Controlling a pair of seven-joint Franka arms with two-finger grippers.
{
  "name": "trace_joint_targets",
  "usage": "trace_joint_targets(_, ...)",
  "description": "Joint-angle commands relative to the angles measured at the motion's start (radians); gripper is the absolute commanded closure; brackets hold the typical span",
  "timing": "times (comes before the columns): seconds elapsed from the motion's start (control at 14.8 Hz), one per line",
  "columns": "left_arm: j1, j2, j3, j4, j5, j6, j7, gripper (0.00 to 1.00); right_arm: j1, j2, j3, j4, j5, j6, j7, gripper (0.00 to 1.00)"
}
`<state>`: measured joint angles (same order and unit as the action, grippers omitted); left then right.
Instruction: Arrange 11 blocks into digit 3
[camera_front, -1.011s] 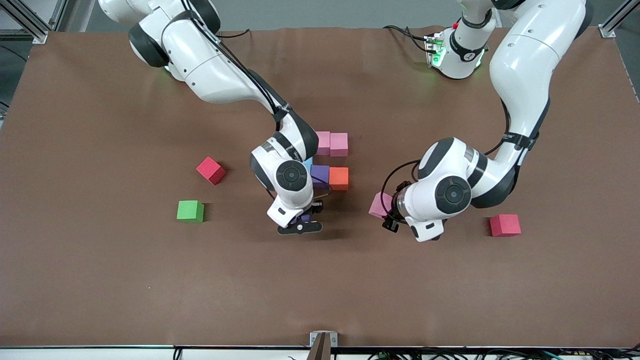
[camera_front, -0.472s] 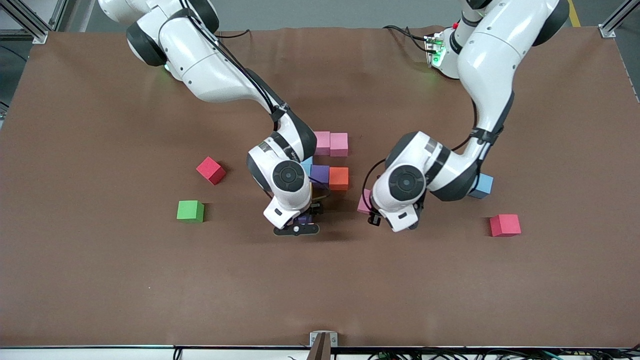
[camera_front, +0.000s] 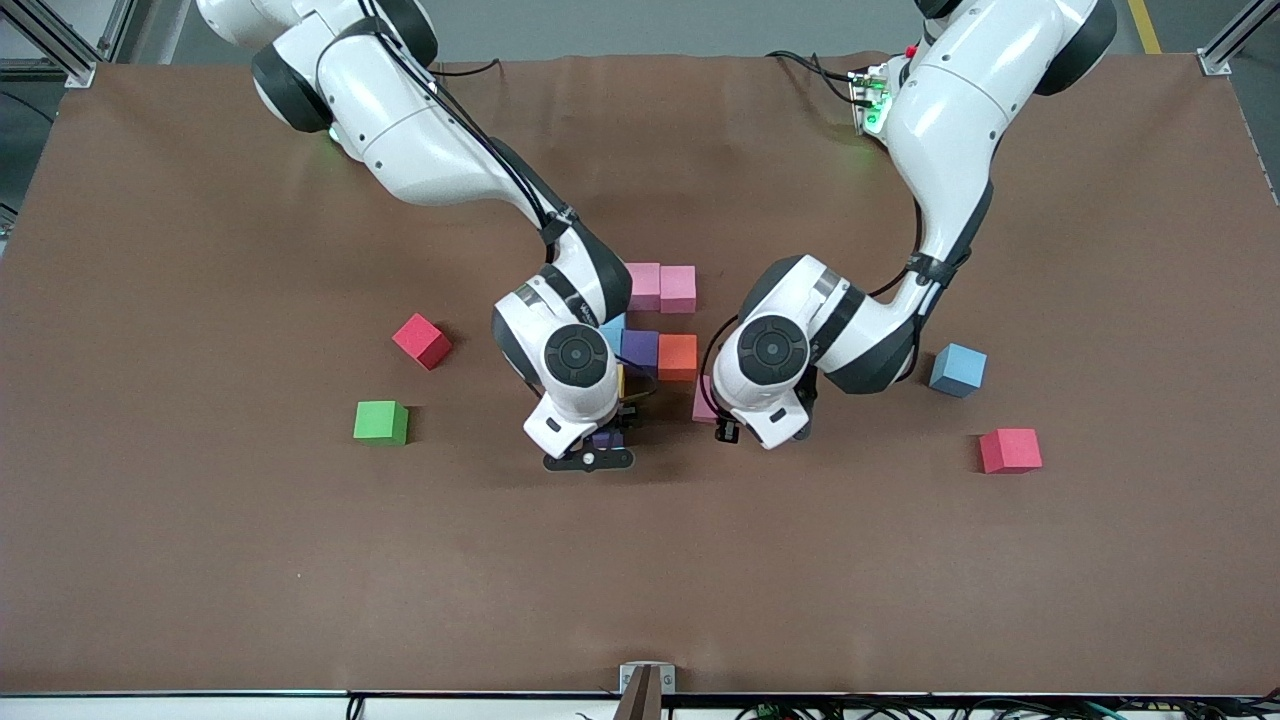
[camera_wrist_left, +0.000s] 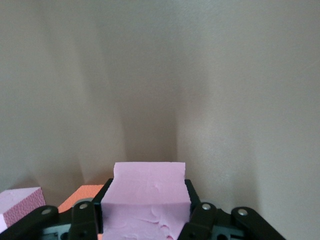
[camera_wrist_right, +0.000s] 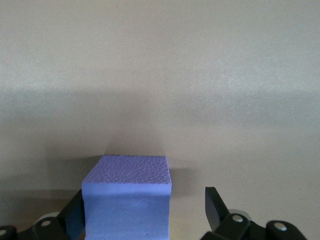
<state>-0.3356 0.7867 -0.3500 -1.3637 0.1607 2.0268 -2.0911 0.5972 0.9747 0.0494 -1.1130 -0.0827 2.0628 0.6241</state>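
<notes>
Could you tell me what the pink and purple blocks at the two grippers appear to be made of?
Pink block, gripped by the left gripper: probably foam, matte, with small dents and creases on its face. Purple block, between the right gripper's open fingers: likely the same foam, matte, with a finely pebbled top.

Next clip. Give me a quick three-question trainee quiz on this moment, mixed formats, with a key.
1. True or false: the left claw is shut on a pink cube.
2. Multiple choice: the purple cube between the right claw's fingers is A) clamped tight, B) standing with a gap to one finger, C) stacked on a green cube.
3. Fill in: the green cube sits apart from the figure, toward the ___ arm's end of the table.

Key: 1 true. 2 B; the right claw is open. 3 right.
</notes>
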Motion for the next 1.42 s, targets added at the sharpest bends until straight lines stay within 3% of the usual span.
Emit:
trace_joint_targets(0.0, -0.017, 0.023, 0.011, 0.024, -0.004, 0.022, -0.030, 0.99, -0.004, -0.021, 0.001, -0.011, -0.003, -0.018, 0.017, 0.00)
trace_joint_targets(0.2, -0.032, 0.032, 0.013, 0.028, -0.003, 0.050, -0.033, 0.99, -0.004, -0.028, 0.003, -0.011, 0.000, -0.035, 0.019, 0.00)
trace_joint_targets(0.61, -0.114, 0.075, 0.094, 0.095, -0.010, 0.062, -0.035, 0.99, 0.007, -0.047, 0.009, -0.007, 0.012, -0.033, 0.078, 0.00)
trace_joint_targets(1.08, -0.120, 0.091, 0.097, 0.126, -0.012, 0.075, -0.027, 1.00, -0.025, -0.105, 0.018, -0.007, 0.017, -0.099, 0.062, 0.00)
trace_joint_targets(1.35, -0.132, 0.108, 0.094, 0.130, -0.021, 0.154, -0.113, 1.00, -0.086, -0.168, 0.015, -0.010, 0.015, -0.205, -0.075, 0.00)
